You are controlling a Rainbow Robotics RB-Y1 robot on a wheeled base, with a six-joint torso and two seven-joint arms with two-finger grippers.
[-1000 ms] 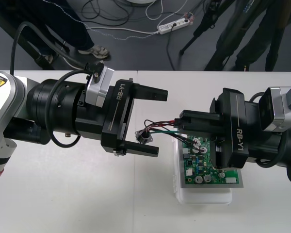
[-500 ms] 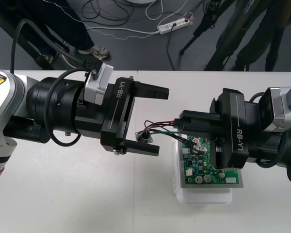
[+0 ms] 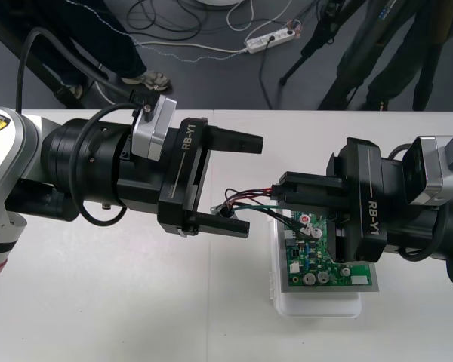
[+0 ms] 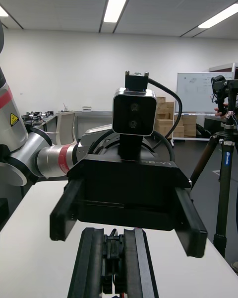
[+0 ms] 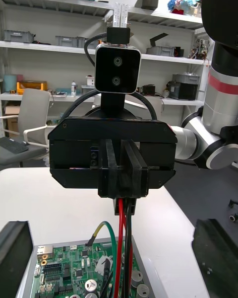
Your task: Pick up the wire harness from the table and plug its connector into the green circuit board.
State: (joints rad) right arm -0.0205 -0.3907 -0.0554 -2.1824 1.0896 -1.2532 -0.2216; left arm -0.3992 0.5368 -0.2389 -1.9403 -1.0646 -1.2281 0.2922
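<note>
The green circuit board (image 3: 317, 260) sits on its white base (image 3: 317, 308) at right of centre. Above its far left corner my right gripper (image 3: 278, 193) is shut on the plug end of the wire harness (image 3: 245, 198). The red, black and green wires run left from it, and the socket end (image 3: 225, 211) hangs below the left gripper's near finger. My left gripper (image 3: 253, 185) stands open above that socket end without touching it. In the right wrist view the black plug (image 4: 114, 258) sits between the fingers (image 4: 91, 265). In the left wrist view the wires (image 5: 121, 238) hang over the board (image 5: 64, 273).
The board and base lie well below the right gripper. Bare table (image 3: 136, 302) spreads in front of and below the left arm. The table's far edge runs just behind both arms, with cables and a power strip (image 3: 270, 39) on the floor beyond.
My left gripper has begun to close, so its near finger now partly covers the socket end. The right gripper has held still with the plug.
</note>
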